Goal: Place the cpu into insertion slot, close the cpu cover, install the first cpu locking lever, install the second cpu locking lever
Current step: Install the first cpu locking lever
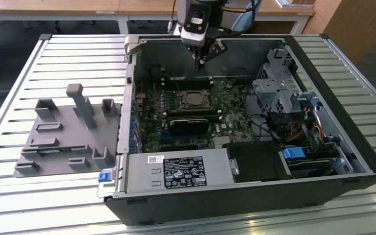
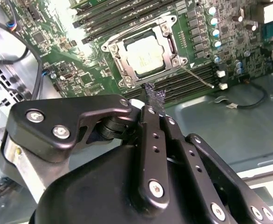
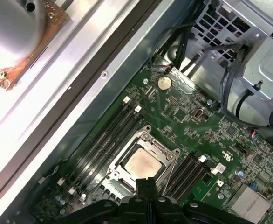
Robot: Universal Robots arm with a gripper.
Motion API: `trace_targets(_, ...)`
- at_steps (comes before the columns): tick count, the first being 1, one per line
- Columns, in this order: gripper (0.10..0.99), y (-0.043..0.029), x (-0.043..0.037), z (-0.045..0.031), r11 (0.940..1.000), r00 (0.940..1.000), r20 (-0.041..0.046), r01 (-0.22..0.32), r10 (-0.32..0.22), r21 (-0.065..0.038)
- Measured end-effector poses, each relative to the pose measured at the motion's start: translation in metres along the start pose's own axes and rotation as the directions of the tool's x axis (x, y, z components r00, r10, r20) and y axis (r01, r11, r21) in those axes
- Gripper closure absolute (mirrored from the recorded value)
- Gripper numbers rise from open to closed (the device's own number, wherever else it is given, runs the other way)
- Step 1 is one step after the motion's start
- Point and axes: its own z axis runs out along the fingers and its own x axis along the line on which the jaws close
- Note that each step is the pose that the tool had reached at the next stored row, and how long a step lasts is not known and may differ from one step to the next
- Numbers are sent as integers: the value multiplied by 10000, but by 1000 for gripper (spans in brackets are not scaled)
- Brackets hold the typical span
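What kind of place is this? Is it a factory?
Probably a robotics lab or test workshop, not a big factory: a robot arm's gripper hangs over an open computer case on a slatted metal table, with wooden desks behind.

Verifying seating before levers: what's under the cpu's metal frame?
The chip shows its silver top through the cut-out of the metal frame. Its edges and the socket contacts beneath are covered.
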Motion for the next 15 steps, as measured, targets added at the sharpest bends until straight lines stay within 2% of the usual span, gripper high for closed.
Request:
trace_targets(8, 980, 0, 0, 0, 9956, 9956, -30, 942, -942, -3)
trace_targets(15, 980, 0, 0, 0, 9845, 9845, -55, 1752, -1752, -7)
